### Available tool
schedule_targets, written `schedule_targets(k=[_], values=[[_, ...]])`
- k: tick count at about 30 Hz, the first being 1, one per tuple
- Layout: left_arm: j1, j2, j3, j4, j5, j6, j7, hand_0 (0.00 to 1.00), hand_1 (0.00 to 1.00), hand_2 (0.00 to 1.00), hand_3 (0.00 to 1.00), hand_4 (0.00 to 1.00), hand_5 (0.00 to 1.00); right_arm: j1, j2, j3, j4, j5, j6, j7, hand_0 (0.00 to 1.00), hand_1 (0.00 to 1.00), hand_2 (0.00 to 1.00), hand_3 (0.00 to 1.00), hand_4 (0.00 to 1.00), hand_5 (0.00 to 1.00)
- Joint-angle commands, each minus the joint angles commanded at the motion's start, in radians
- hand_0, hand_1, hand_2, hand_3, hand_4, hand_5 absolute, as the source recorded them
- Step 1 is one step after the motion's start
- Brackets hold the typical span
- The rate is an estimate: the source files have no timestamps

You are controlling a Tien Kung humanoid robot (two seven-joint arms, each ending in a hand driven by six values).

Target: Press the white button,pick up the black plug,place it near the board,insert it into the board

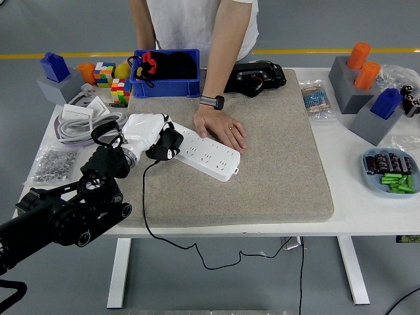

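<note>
A white power strip (209, 155) lies slanted on the grey mat (262, 170). My left hand (152, 133), white-shelled on a black arm, is shut on the black plug (167, 145), holding it at the strip's left end. The plug's black cord (146, 203) hangs down over the table's near edge. A person's hand (220, 125), with a watch on the wrist, rests flat on the strip's far side and steadies it. The white button is hidden from me. My right hand is out of view.
A blue bin (165, 72) and a black device (257, 77) stand at the back. Coloured cubes (113, 82), white cables (82, 120) and a bag of screws (54, 164) lie at the left. Grey blocks with orange and blue pegs (365, 82) and a parts dish (392, 172) are at the right.
</note>
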Motion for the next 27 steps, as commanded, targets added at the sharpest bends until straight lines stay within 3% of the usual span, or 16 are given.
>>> schedule_targets(k=[8,19,20,26,27], values=[[-0.002,0.01,0.011,-0.02,0.001,-0.008,0.01,0.115,0.189,0.223,0.366,0.307,0.002,0.001,0.001,0.004,0.0,-0.002,0.0,0.0,0.587,0.499,0.515,0.527,0.643,0.339],[-0.005,0.003,0.026,-0.014,0.011,-0.014,0.019,0.115,0.191,0.225,0.371,0.317,0.002,0.001,0.002,0.005,0.0,-0.002,-0.001,0.0,0.586,0.499,0.515,0.527,0.643,0.337],[-0.005,0.004,0.027,-0.014,0.002,-0.01,0.017,0.186,0.358,0.39,0.593,0.741,0.002,0.001,0.002,0.005,0.0,-0.002,-0.001,0.0,0.586,0.499,0.514,0.526,0.642,0.335],[-0.002,0.007,0.03,-0.02,-0.007,-0.023,0.017,0.186,0.358,0.39,0.593,0.741,0.002,-0.002,0.004,0.004,-0.002,-0.002,0.0,0.0,0.586,0.499,0.514,0.526,0.642,0.335],[-0.001,0.007,0.03,-0.021,-0.007,-0.029,0.018,0.269,0.519,0.511,0.724,0.998,0.141,-0.002,0.004,0.004,-0.002,-0.002,0.0,0.0,0.586,0.499,0.515,0.527,0.642,0.333]])
